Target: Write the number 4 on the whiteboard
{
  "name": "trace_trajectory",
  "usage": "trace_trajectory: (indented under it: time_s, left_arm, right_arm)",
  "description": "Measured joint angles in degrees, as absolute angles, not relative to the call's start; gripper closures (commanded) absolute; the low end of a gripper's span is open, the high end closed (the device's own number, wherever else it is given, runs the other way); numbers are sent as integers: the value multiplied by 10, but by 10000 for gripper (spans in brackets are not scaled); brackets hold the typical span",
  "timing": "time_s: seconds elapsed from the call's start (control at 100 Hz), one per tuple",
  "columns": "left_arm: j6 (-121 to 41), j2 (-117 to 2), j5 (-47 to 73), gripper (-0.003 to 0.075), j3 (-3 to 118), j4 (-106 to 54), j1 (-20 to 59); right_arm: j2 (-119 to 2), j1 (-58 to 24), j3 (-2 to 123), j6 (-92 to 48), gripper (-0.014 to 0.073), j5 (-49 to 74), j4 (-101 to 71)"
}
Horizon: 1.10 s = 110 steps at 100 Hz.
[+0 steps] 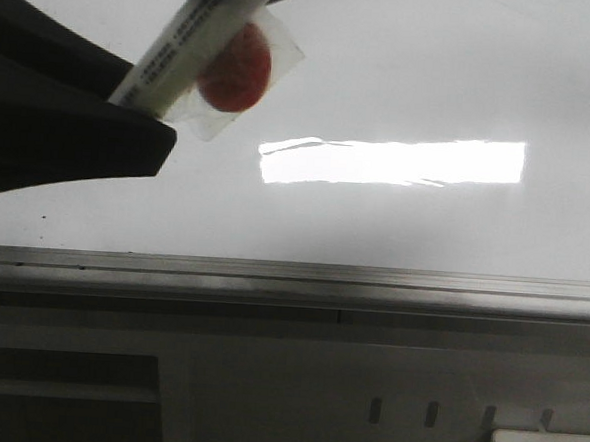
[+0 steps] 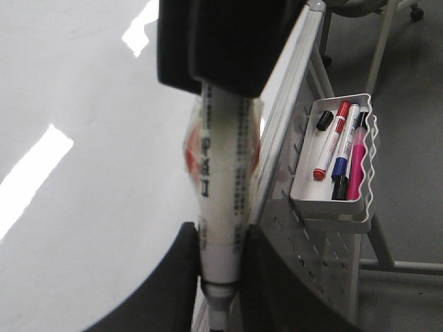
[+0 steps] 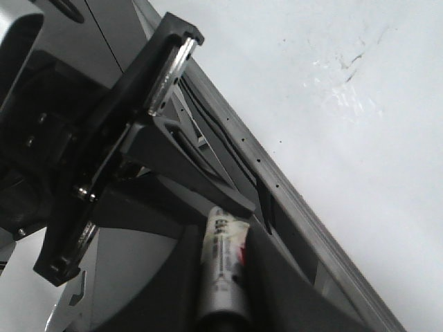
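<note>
Whiteboard [image 1: 375, 216] fills the front view, one glare bar at centre, one marker [image 1: 191, 39] at upper left. Left wrist view: left gripper [image 2: 218, 273] clamped on that marker; tray [image 2: 336, 200] at right holds three pens and a black bit. Right wrist view: right gripper [image 3: 225, 277] clamped on one marker [image 3: 223, 266].

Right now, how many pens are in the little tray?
3 for sure, side by side in the tray: red pen, blue pen, pink pen. The black bit beside the red might be another.
</note>
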State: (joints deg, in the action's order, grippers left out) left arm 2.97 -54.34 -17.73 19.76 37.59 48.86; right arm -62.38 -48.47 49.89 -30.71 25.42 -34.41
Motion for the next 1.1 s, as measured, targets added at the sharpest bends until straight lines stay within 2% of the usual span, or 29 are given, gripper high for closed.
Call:
trace_trajectory:
  time_s: [0.12,0.19,0.36,0.43,0.7,0.9,1.1]
  left_arm:
    - [30,-543,-176,737,198,370,489]
    - [30,-543,-175,687,198,364,489]
    - [27,-528,-147,366,198,317,492]
    - [27,-509,-119,293,198,293,491]
    - [27,-395,-18,296,198,219,461]
    - [27,-332,0,314,198,157,410]
    - [27,-321,0,314,198,149,374]
  right_arm:
    - [-624,-485,499,-307,657,254,-344]
    - [-624,-485,499,-307,657,254,-343]
    - [-625,-485,500,-307,657,248,-344]
    - [-625,-481,504,-307,657,248,-347]
    - [-654,-416,572,-307,657,270,-349]
    - [-706,-380,639,-307,657,277,-341]
    - [-756,-361,685,-307,657,261,-320]
